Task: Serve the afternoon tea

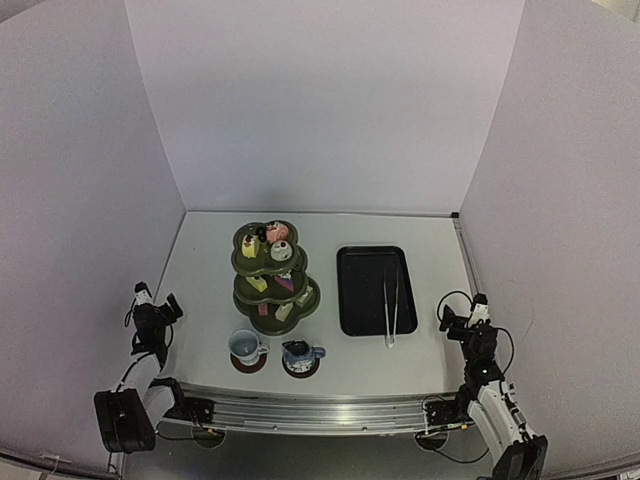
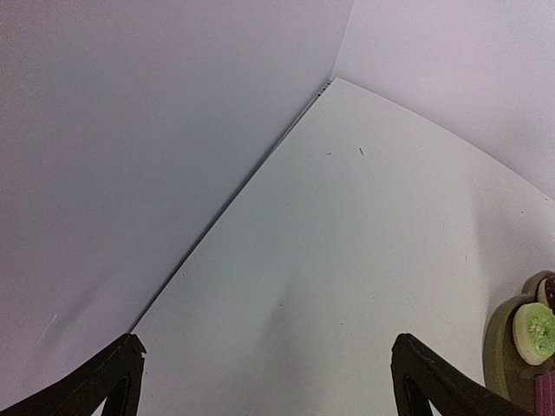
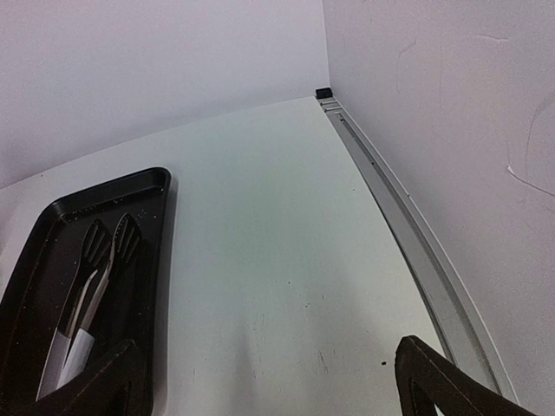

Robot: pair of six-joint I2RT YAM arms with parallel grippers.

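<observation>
Stand: dark green three-tier stand (image 1: 275,275), upright, left-centre of bench (image 1: 210,260), pastries (image 1: 278,233) on every tier.
Cup, jug: light blue-grey cup (image 1: 245,346) and blue jug (image 1: 300,354), near edge, just before stand.
Handling: pastries probably soft, light; grasp sides gently. Cup probably rigid, fragile; grasp rim.
Left jaws: released, empty.
Right jaws: released, empty.

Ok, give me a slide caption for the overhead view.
Three-tier stand of pastries, with cup and jug in front, left of a black tray holding tongs, on a white table.
</observation>
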